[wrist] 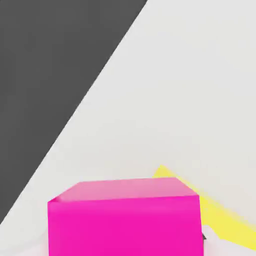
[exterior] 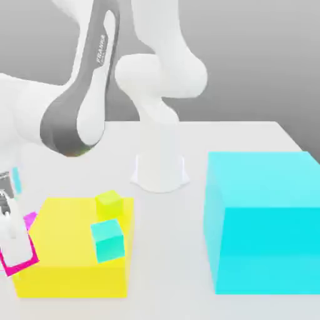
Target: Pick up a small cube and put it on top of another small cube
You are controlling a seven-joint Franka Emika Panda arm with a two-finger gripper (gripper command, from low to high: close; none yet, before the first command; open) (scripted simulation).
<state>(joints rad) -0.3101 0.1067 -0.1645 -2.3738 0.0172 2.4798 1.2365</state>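
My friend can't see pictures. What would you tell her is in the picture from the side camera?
A white robot arm's gripper is shut on a small pink cube at the exterior view's left edge, beside a big yellow block. A small teal cube and a small yellow-green cube sit on that block; a big cyan block stands at the right.

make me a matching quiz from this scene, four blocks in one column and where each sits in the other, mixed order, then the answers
Things
1. small magenta cube
2. small teal cube
3. small yellow-green cube
4. big cyan block

Places
A. on the table, at the exterior view's right
B. at the back of the big yellow block's top
C. between the fingers of the gripper, at the exterior view's left edge
D. toward the front of the big yellow block's top

Pairs: 1-C, 2-D, 3-B, 4-A
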